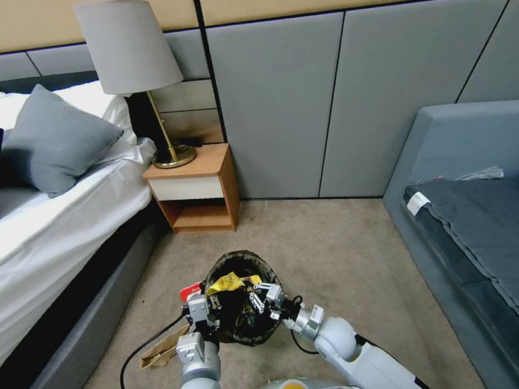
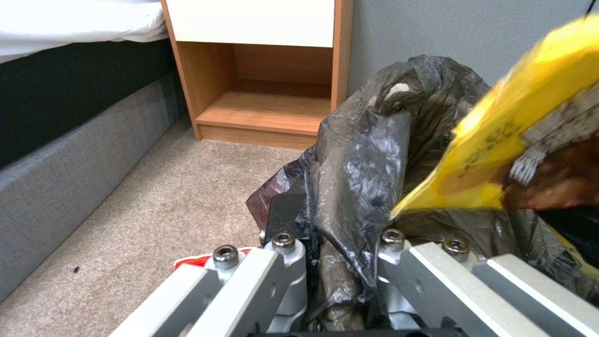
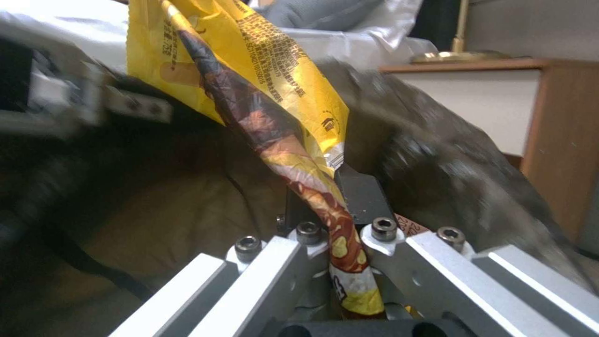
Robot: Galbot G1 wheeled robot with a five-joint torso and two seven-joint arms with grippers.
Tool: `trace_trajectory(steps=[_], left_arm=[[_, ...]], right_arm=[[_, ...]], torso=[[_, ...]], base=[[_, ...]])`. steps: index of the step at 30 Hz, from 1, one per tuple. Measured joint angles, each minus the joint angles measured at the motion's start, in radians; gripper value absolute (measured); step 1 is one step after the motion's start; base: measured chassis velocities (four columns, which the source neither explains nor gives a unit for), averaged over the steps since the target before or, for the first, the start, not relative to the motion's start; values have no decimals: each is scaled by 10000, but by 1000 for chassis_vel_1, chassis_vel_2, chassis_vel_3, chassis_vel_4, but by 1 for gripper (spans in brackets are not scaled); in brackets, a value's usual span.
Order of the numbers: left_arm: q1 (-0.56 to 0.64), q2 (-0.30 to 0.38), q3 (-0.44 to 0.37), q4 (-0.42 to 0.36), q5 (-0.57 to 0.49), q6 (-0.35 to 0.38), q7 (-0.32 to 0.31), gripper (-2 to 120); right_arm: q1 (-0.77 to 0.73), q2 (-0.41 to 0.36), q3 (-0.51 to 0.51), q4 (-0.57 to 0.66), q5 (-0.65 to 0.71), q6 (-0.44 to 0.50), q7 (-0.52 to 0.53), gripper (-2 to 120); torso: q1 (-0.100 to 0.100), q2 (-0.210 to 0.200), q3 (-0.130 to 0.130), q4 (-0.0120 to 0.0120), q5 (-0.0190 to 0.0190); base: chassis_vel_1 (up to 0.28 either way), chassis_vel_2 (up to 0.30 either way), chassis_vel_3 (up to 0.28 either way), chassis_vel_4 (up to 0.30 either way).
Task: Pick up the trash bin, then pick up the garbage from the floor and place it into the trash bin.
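Observation:
The trash bin (image 1: 236, 259), lined with a crinkled black bag (image 2: 368, 154), hangs tilted just above the carpet in front of me. My left gripper (image 1: 202, 308) is shut on its near-left rim, the bag pinched between the fingers (image 2: 284, 215). My right gripper (image 1: 262, 299) is over the bin's mouth, shut on a yellow snack wrapper (image 1: 229, 282) (image 3: 250, 61) that sticks up over the opening. More garbage lies on the floor: a red packet (image 1: 190, 289) (image 2: 187, 259) beside the left gripper and a brown paper bag (image 1: 163, 350) to the left of my left arm.
A wooden nightstand (image 1: 198, 186) with a lamp (image 1: 129, 52) stands straight ahead against the wall. The bed (image 1: 37, 249) runs along the left, a grey sofa (image 1: 488, 234) along the right. A black cable (image 1: 127, 378) loops in the air from my left arm.

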Motion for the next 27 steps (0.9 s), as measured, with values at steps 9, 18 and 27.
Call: trace_trajectory(steps=[9,18,27], left_arm=[[-35,-9,38,17,0,0,-3,6],[-20,0,0,15,-17,0,-4,6],[0,4,49,-11,-22,0,-9,6]], right_arm=[[-86,-20,59,46,-92,4,37,32],[-223,-137,138,140,-151,30,-2,61],[-495,-262,261,348,-203,43,-113,97]], torso=[[0,0,0,0,0],[0,0,0,0,0],[0,0,0,0,1]], base=[[0,0,0,0],[0,0,0,0],[0,0,0,0]])
